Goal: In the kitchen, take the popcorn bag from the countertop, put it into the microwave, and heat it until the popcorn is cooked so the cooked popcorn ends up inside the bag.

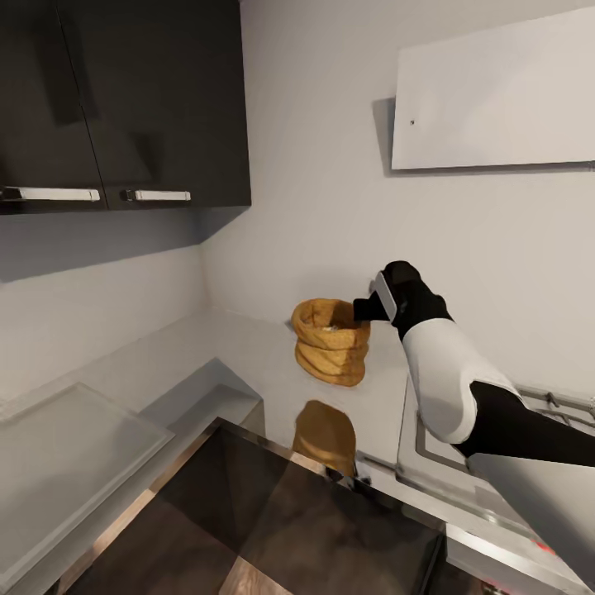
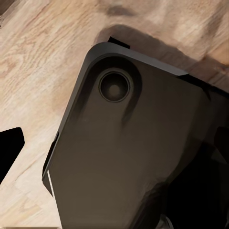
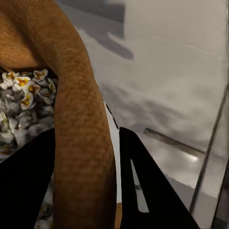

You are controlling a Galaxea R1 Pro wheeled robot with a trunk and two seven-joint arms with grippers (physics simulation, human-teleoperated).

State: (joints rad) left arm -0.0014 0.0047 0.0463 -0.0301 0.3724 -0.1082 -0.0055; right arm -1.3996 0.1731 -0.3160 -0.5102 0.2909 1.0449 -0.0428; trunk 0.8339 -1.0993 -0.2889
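The right tool (image 1: 364, 309) is at the popcorn bag (image 1: 331, 342), and the right wrist view tells the story: the bag's rolled rim (image 3: 81, 143) runs straight between the two dark fingers (image 3: 148, 186), one inside the sack and one outside. That reads as a pinch on the rim, the only stiff edge a soft paper sack offers. The fingers flank the rim closely and hold it.

One bag, held upright above the pale grey counter (image 1: 248, 347), just left of the gas hob (image 1: 463, 446). Inside it, pale kernels with yellow centres (image 3: 21, 83) lie heaped under the rim. Upright makes sense, since a tilt would spill them.

The bag is lifted clear of the counter, so I judge the grasp step is done and the carry under way.

Overhead at the left hang two dark wall cabinets (image 1: 124, 99), each with one bright bar handle. The glossy pale counter below the bag mirrors it.

The left wrist view looks down at a dark robot part (image 2: 129, 143) over wood-grain floor (image 2: 38, 71); the left tool's state I cannot tell.
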